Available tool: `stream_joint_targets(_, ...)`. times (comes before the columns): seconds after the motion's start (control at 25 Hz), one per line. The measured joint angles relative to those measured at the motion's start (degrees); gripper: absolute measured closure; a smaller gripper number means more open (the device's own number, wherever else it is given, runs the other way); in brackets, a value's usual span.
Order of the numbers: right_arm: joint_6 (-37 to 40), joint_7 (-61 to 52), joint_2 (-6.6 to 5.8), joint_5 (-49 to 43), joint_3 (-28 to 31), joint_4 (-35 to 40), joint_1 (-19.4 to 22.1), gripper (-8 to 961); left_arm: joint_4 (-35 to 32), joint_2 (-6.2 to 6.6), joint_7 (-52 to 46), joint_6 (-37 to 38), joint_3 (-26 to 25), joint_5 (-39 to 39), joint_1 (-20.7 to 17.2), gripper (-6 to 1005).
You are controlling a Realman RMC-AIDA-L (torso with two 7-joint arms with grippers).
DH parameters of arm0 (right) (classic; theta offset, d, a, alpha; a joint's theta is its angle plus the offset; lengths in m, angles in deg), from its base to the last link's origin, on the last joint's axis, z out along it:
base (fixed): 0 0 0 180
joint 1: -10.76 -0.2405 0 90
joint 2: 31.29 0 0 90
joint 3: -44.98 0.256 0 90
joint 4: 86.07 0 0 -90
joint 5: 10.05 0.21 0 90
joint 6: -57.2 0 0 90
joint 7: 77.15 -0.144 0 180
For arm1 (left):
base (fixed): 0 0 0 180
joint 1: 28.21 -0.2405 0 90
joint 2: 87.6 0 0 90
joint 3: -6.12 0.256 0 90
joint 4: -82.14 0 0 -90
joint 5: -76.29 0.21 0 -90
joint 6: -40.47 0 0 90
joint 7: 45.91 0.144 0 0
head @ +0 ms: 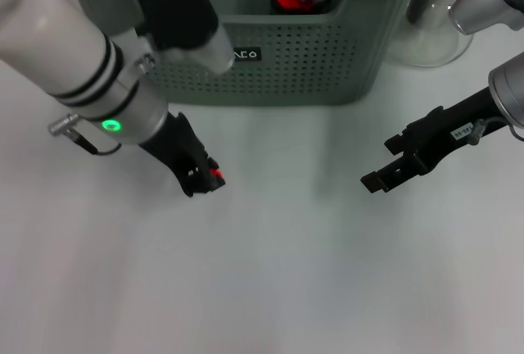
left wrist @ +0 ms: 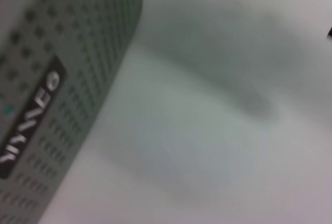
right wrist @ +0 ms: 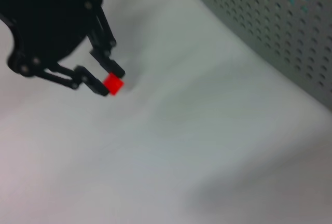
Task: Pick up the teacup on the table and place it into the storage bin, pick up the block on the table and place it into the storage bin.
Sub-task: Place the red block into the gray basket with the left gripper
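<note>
White table point(head: 270, 272), storage bin point(head: 327, 51) with unreadable white-on-black label point(head: 246, 56).

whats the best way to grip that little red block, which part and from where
Pinch its two opposite flat faces, coming down from above. The red block is small and cube-like, so nothing else offers purchase. The left gripper already has it that way, between its fingertips, in front of the storage bin.

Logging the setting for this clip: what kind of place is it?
Probably a lab or test bench, not a home: a bare white table, one perforated storage bin holding a cup of coloured pieces, and the left tool shut on a small red block.
</note>
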Motion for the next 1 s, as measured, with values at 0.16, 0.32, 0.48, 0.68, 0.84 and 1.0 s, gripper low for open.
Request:
stream_joint_targets(0.16,0.0,0.0,-0.01,0.0,-0.1,0.0,-0.1,11,-6.4,0.12,-0.7,5.4,-4.6,-3.2,-0.4,818)
stream_joint_targets(0.32,0.3,-0.1,-0.01,0.0,-0.2,0.2,0.0,9,-16.1,0.50,-2.5,12.2,-13.7,-14.0,0.9,818)
stream_joint_targets(0.48,0.5,-0.1,-0.10,0.0,-0.3,0.2,0.1,9,-22.6,0.74,-3.1,12.9,-23.8,-26.9,5.0,819)
stream_joint_targets(0.68,1.0,0.0,-0.10,0.0,-0.4,0.5,-0.2,9,-17.6,1.98,-4.1,0.2,-24.2,-24.9,12.2,818)
stream_joint_targets(0.84,1.1,0.4,0.05,0.0,-0.4,0.6,-0.5,9,-2.6,3.04,-4.6,-12.8,-22.9,-16.0,19.6,810)
stream_joint_targets(1.0,1.1,0.4,0.09,0.0,-0.5,0.7,-0.9,9,11.3,3.55,-4.3,-23.5,-22.7,-11.9,24.3,777)
